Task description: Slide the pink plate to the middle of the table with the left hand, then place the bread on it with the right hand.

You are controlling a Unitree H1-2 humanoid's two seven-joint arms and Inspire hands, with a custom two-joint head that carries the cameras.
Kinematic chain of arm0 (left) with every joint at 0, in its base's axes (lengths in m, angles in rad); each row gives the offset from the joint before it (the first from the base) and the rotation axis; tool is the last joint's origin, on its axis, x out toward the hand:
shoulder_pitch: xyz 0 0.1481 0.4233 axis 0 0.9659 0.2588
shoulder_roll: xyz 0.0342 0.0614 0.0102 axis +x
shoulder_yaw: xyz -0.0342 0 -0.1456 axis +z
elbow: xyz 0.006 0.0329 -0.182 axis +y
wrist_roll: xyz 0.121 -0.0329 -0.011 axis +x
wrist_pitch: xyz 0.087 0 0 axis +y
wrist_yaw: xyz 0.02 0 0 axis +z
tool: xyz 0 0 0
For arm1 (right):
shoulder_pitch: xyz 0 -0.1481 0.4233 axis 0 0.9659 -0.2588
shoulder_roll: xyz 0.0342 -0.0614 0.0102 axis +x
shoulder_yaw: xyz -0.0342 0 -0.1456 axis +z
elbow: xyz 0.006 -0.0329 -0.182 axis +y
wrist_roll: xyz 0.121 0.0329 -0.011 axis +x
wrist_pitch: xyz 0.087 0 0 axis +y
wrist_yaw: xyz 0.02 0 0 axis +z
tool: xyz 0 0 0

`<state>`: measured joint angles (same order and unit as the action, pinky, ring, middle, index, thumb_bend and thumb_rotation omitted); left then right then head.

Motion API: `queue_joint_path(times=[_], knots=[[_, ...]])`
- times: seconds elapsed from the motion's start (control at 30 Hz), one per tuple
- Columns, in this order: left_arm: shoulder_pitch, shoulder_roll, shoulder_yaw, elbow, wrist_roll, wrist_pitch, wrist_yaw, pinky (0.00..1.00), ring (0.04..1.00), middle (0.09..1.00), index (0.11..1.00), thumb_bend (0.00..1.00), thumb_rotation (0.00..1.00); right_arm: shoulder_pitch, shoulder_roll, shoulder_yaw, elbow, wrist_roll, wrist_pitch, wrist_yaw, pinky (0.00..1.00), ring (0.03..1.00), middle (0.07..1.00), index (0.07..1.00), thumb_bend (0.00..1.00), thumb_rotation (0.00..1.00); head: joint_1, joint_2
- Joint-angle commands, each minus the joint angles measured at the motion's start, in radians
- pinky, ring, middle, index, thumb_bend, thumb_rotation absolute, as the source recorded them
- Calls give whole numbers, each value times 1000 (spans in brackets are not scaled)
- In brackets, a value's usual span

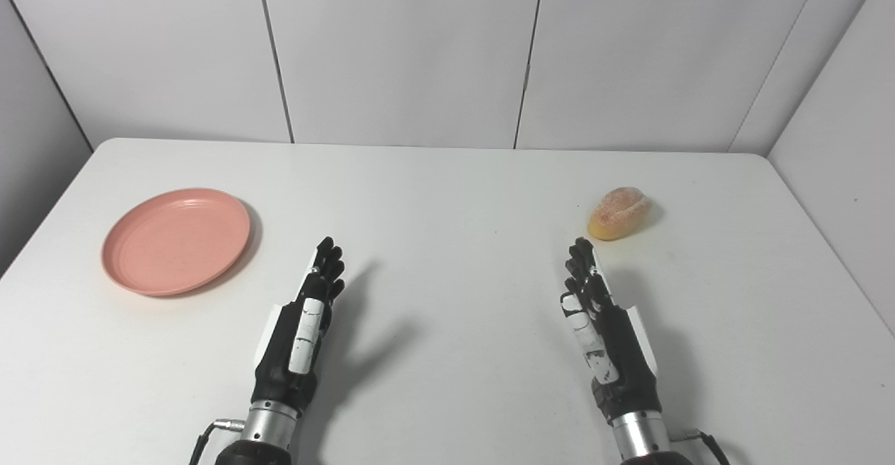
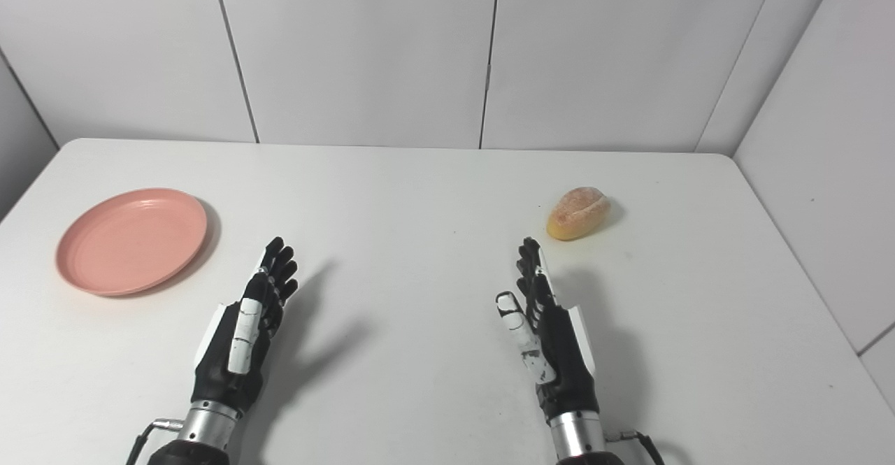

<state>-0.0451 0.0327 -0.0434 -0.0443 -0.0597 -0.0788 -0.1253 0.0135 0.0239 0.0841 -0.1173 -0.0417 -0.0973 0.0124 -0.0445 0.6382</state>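
A round pink plate (image 1: 176, 239) lies flat at the left side of the white table (image 1: 447, 192); it also shows in the right eye view (image 2: 131, 239). A golden bread roll (image 1: 619, 212) lies at the right side. My left hand (image 1: 305, 318) is open and empty, fingers straight and pointing away, a short way right of and nearer than the plate. My right hand (image 1: 600, 318) is open and empty, fingertips just short of the bread, not touching it.
White wall panels (image 1: 405, 45) rise behind the table and along its right side. The table's left edge runs close by the plate. Bare tabletop lies between the two hands.
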Motion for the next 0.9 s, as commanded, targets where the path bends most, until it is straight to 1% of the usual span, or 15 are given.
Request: queue_joint_path(times=[0.0,0.03,0.07,0.1,0.17,0.2,0.27,0.4,0.53,0.63,0.8,0.87], knots=[[-19,-13,-4,-5,5,-54,9,992,1000,1000,1000,716,1000,-8,-16,0,-13,-2,-40,12,1000,1000,1000,1000,650,872,47,-18],[-16,-19,-5,-2,7,-63,12,990,1000,1000,1000,718,1000,-6,-23,-2,-9,-1,-49,14,1000,1000,1000,1000,649,875,102,-40],[-14,-23,-6,0,8,-69,14,987,1000,1000,1000,720,1000,-4,-28,-4,-6,-1,-55,16,1000,1000,1000,1000,646,879,102,-40],[-12,-33,-9,-5,11,-75,20,986,1000,1000,1000,720,1000,0,-35,-9,-4,15,-67,21,1000,1000,1000,1000,628,872,171,-71],[-10,-47,-13,-12,16,-81,30,988,1000,1000,1000,719,1000,7,-46,-17,0,42,-85,32,1000,1000,1000,1000,600,859,201,-85],[-9,-57,-16,-16,26,-82,40,990,1000,1000,1000,719,1000,9,-52,-22,5,65,-93,43,1000,1000,1000,1000,588,856,240,-104],[-9,-71,-19,-16,43,-84,55,995,1000,1000,1000,728,1000,11,-62,-29,13,91,-104,58,1000,1000,1000,1000,591,845,269,-120],[-15,-94,-22,-7,56,-98,76,1000,1000,1000,1000,747,1000,15,-77,-41,27,128,-96,78,1000,1000,1000,1000,598,850,322,-145],[-23,-106,-23,-7,69,-104,96,999,1000,1000,1000,747,1000,23,-85,-50,14,135,-97,84,1000,1000,1000,1000,558,859,346,-157],[-29,-110,-19,-16,76,-96,111,998,1000,1000,1000,743,1000,25,-83,-54,6,143,-89,86,1000,1000,1000,1000,539,843,349,-155],[-40,-106,-9,-27,74,-81,129,990,1000,1000,1000,725,1000,32,-82,-60,-4,141,-74,83,1000,1000,1000,1000,529,830,366,-172],[-46,-99,-3,-33,73,-70,132,983,994,1000,1000,708,1000,33,-80,-61,-9,139,-67,80,1000,1000,1000,1000,508,839,370,-177]])
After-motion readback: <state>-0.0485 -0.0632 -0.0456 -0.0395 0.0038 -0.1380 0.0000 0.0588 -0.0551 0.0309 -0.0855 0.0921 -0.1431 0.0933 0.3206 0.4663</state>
